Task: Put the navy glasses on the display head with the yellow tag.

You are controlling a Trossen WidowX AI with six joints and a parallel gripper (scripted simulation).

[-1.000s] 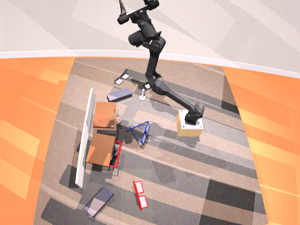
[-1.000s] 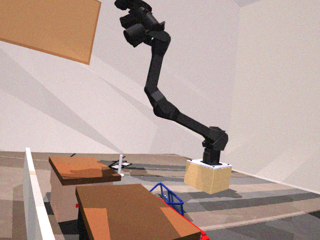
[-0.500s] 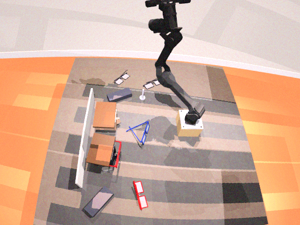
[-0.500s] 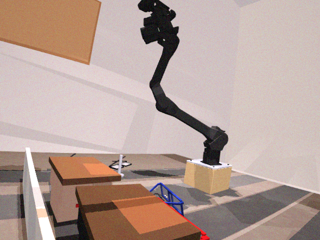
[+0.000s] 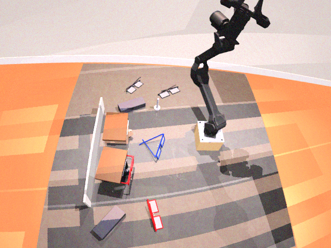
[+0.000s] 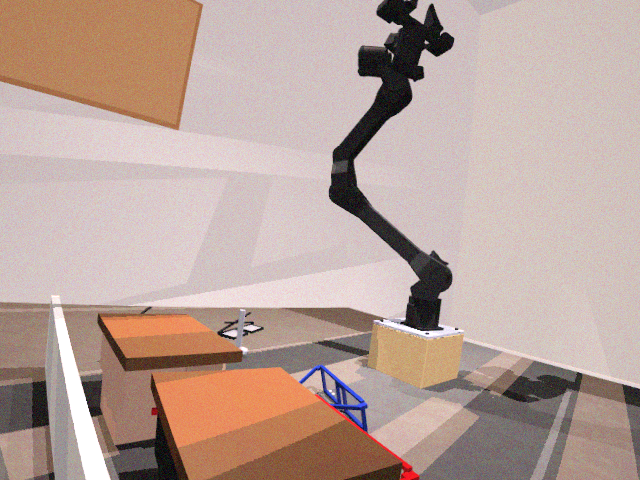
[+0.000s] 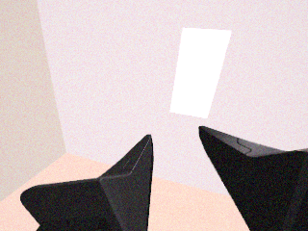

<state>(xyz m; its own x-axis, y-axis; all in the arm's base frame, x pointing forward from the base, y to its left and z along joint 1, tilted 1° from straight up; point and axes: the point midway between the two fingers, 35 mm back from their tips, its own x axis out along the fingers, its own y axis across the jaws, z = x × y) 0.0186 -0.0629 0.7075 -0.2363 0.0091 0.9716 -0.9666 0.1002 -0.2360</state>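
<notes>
The navy glasses [image 5: 158,156] [image 6: 319,367], bright blue here, rest on the striped surface with temples spread toward the heads. Two display heads stand side by side under brown slabs. The back head [image 5: 130,132] [image 6: 129,408] is pale, with no glasses visible on its front. The front head [image 5: 125,171] is dark-faced, with red glasses [image 5: 130,172] at its front. No yellow tag is visible on either. My gripper [image 7: 174,135] is partly open and empty, raised high above the arm's base, far from the glasses; in the top and exterior views it is cut by the top edge.
A white upright panel [image 5: 93,152] [image 6: 67,392] stands behind the heads. A dark case [image 5: 131,105], a white post [image 5: 158,102] [image 6: 241,330] and two black glasses [image 5: 131,90] [image 5: 163,94] are at the back. Another case [image 5: 108,222] and red-rimmed glasses [image 5: 158,222] lie at the front.
</notes>
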